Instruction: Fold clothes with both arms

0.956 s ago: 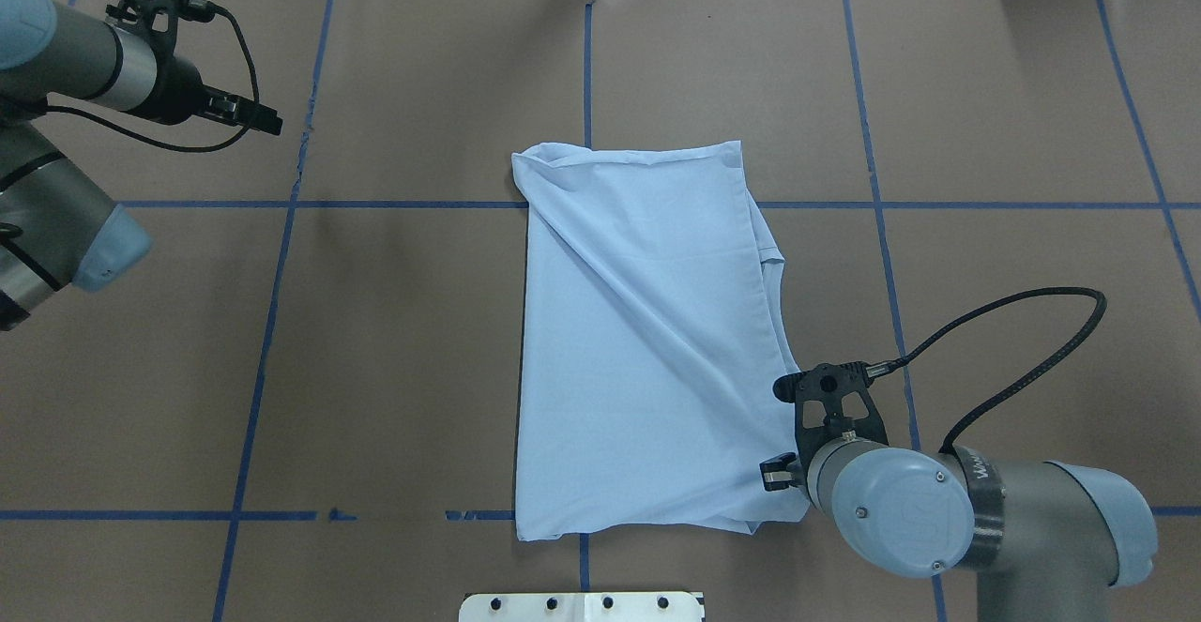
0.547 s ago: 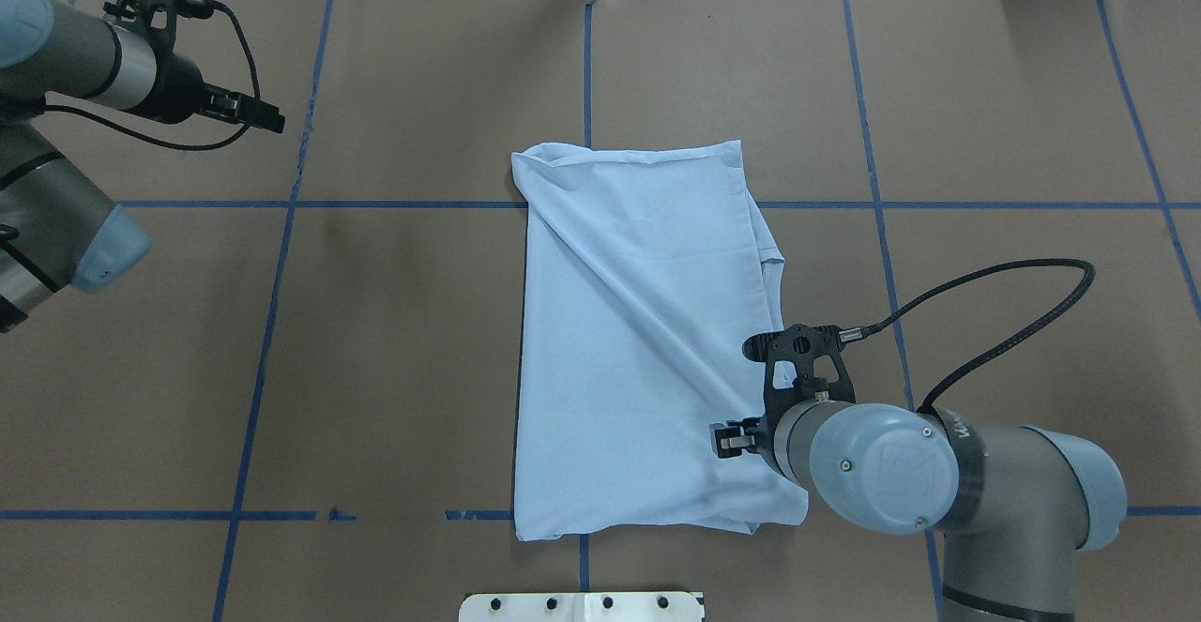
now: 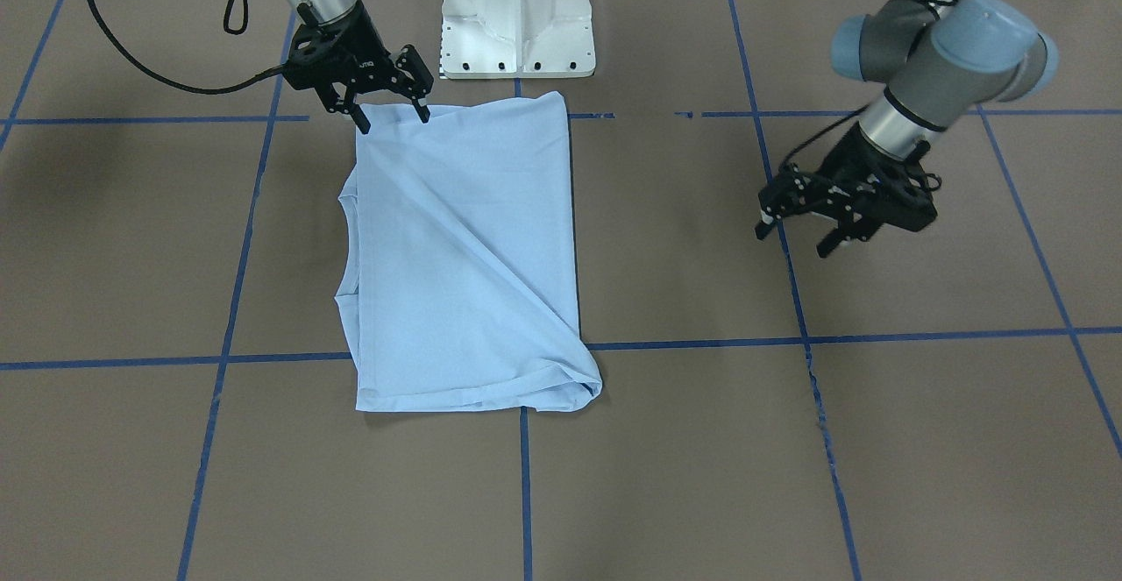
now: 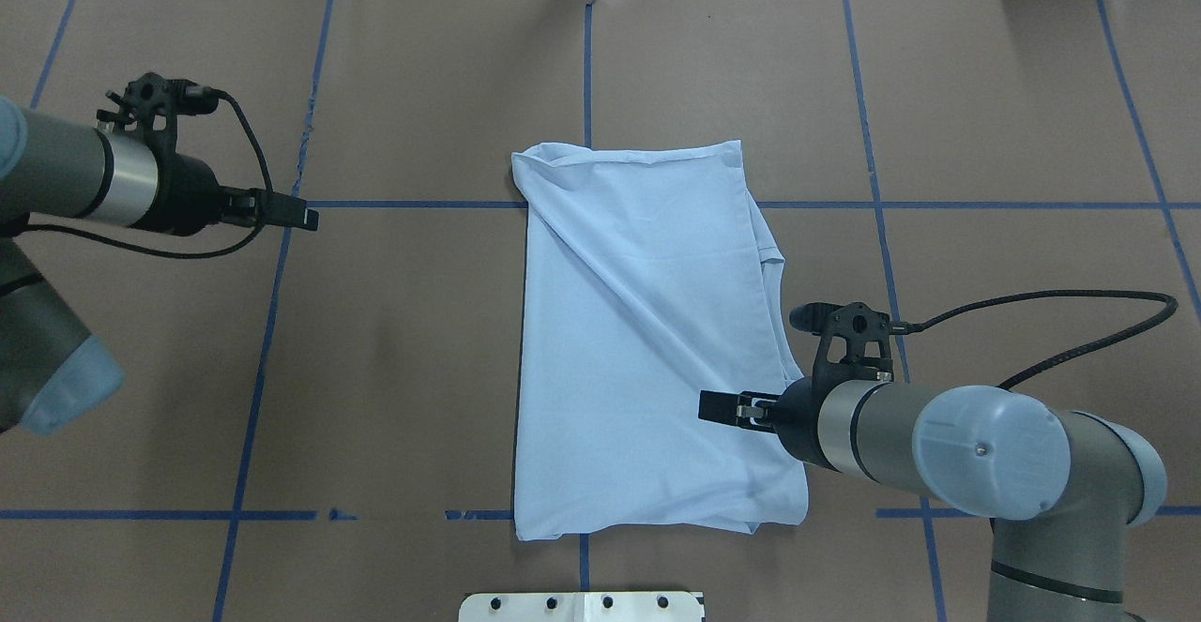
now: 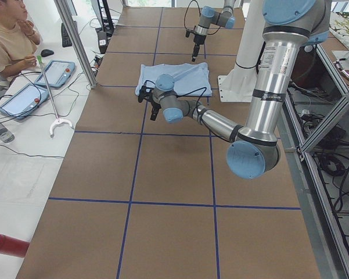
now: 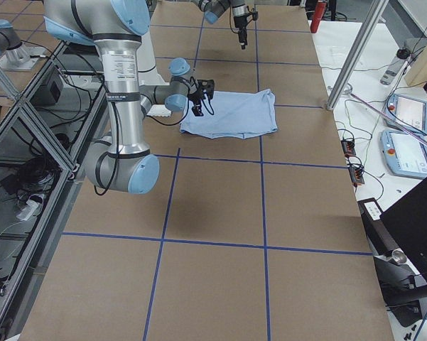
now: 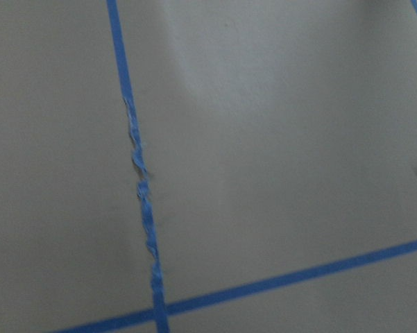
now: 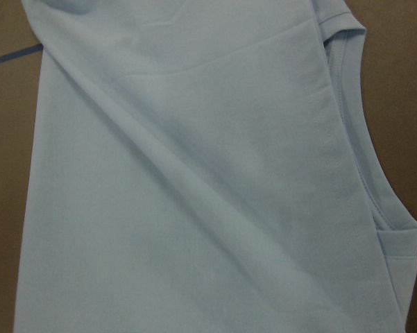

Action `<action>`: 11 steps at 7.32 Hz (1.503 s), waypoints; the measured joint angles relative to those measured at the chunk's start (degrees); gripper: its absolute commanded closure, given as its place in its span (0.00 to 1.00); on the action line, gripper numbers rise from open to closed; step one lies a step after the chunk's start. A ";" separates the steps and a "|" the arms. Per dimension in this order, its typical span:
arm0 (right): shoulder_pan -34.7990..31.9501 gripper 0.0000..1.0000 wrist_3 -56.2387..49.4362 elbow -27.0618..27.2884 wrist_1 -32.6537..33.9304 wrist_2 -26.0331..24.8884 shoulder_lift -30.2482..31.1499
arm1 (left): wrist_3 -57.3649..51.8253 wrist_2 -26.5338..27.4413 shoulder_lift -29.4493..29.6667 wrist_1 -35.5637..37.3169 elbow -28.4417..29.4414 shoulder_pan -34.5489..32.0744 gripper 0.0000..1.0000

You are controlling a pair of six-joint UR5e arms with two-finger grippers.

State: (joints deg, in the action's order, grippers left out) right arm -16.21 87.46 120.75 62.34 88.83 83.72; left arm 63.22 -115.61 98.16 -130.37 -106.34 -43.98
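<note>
t-shirt [image 4: 638, 322] lies part-folded mid table [image 4: 985, 134], diagonal crease across it. right gripper [image 3: 393, 121], jaws apart, over its robot-side edge; left gripper [image 3: 793, 239], jaws apart, well clear. risk: 1 arm pinching alone could drag layers askew.

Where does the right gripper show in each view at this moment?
Front-facing: right gripper at upper left, jaws apart, at the shirt's top corner.
Overhead: gripper at lower right, over the shirt's right side.
Exterior left: gripper on the far arm, small, top centre.
Exterior right: gripper on the near arm, at the shirt's left edge.
Left wrist: not in it.
Right wrist: not in it; only the shirt shows.
Shared landmark: the shirt.
</note>
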 measured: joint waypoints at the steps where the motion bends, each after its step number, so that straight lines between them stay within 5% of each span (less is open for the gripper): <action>1: -0.10 0.00 1.65 -0.18 -4.23 -0.22 2.13 | 7.88 4.96 -2.55 0.02 -5.62 7.00 0.00; 4: -0.74 0.00 2.70 -0.63 -7.87 -0.86 4.39 | 31.71 26.82 -2.70 0.21 -11.39 30.00 0.14; 6: -0.93 0.00 2.74 -0.90 -8.00 -0.93 4.42 | 40.01 35.98 1.31 0.70 -9.31 37.84 0.13; 11: -0.94 0.00 2.78 -1.52 -8.02 -1.25 4.32 | 42.40 38.26 7.70 0.78 -2.11 42.12 0.14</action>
State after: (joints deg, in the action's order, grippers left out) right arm -17.14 90.24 119.23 54.32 87.57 88.04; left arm 105.62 -77.35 105.86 -129.59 -108.45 -1.86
